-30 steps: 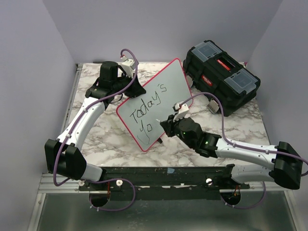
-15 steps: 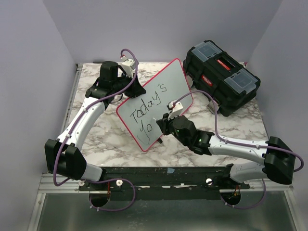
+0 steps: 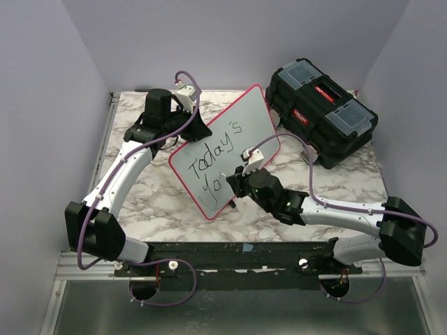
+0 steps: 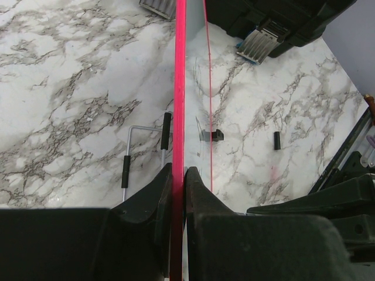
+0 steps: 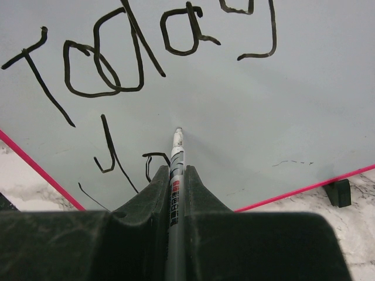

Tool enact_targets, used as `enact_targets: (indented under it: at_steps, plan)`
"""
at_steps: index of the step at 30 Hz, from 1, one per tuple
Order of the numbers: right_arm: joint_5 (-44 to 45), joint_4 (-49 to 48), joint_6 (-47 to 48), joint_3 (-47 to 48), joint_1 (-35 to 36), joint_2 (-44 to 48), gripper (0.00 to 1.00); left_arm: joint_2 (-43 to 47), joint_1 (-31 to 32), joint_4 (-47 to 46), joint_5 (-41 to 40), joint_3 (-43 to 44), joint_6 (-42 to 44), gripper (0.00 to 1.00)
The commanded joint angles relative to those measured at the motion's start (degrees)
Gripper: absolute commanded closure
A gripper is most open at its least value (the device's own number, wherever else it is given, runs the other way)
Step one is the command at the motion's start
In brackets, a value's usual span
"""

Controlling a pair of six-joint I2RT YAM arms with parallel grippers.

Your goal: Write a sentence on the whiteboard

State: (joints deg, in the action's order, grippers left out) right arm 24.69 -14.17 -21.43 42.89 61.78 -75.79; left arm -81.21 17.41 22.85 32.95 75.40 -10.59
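The whiteboard (image 3: 230, 143), white with a red-pink rim, stands tilted on edge on the marble table. My left gripper (image 3: 198, 130) is shut on its upper left rim (image 4: 179, 88), with the jaws (image 4: 179, 175) pinching the red edge. The sentence reads "Today's" (image 3: 218, 148) on the top line and "Yo" (image 3: 209, 188) below it. My right gripper (image 3: 237, 190) is shut on a grey marker (image 5: 176, 149). Its tip touches the board (image 5: 275, 88) just right of the "o" (image 5: 153, 164), under "Today" (image 5: 117, 52).
A black toolbox (image 3: 323, 112) with red labels sits at the back right, close behind the board. On the marble lie a wire stand with black sleeves (image 4: 130, 153) and small black pieces (image 4: 276, 139) (image 4: 212, 135). Purple walls close in the table.
My right gripper has moved left and down with the marker, bringing the tip onto the board beside "Yo". The left arm and the board have stayed put.
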Motion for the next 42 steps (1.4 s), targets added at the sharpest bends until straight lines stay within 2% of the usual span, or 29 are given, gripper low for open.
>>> enact_targets:
  at_steps: [1,24,42]
  plan:
    - [-0.74,-0.96,-0.98,-1.98,-0.17,0.03,0.99,-1.15,1.04,2.59,-2.18,-0.42,4.28,1.00]
    - [2.92,1.82,-1.82,-4.79,-0.22,1.96,0.99,-1.50,0.89,2.81,-2.27,-0.05,4.35,1.00]
    - [7.80,3.10,3.52,3.82,-0.33,-0.97,0.99,-1.32,0.88,2.81,-2.26,-0.16,4.32,1.00]
